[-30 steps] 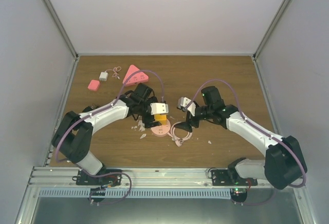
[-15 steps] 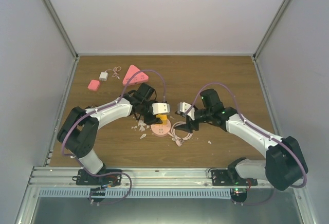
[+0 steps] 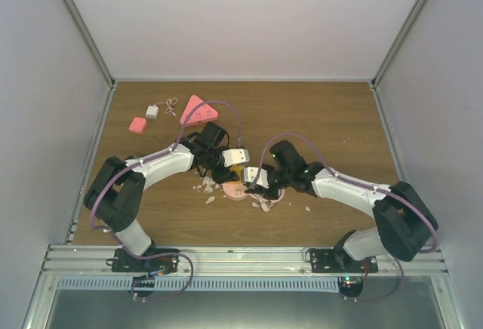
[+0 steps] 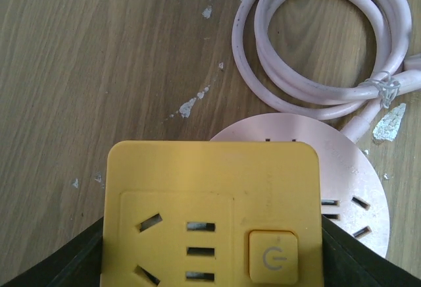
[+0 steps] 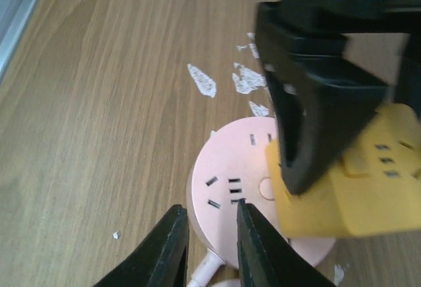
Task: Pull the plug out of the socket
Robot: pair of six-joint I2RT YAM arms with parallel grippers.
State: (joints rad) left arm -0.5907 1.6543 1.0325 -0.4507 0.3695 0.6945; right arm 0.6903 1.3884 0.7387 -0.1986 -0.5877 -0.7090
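A yellow plug (image 4: 214, 208) with a power button sits plugged into the round pink socket (image 4: 345, 162). My left gripper (image 4: 214, 264) is shut on the plug, with its black fingers (image 4: 72, 260) against the plug's two sides. In the right wrist view the plug (image 5: 358, 201) stands on the right part of the socket (image 5: 230, 155). My right gripper (image 5: 209, 209) has its jaws close together above the socket's near rim, where the cable leaves. From above, both grippers meet at the socket (image 3: 231, 191): the left gripper (image 3: 236, 167) and the right gripper (image 3: 254, 185).
The socket's pink cable (image 4: 309, 43) lies coiled just beside it. White flecks (image 3: 204, 188) are scattered on the wood left of the socket. A pink triangular block (image 3: 198, 110), a small white adapter (image 3: 152, 112) and a pink block (image 3: 137, 124) lie at the far left.
My right gripper has swung left and down over the socket's rim and is closing. My left gripper has closed on the yellow plug and stays there.
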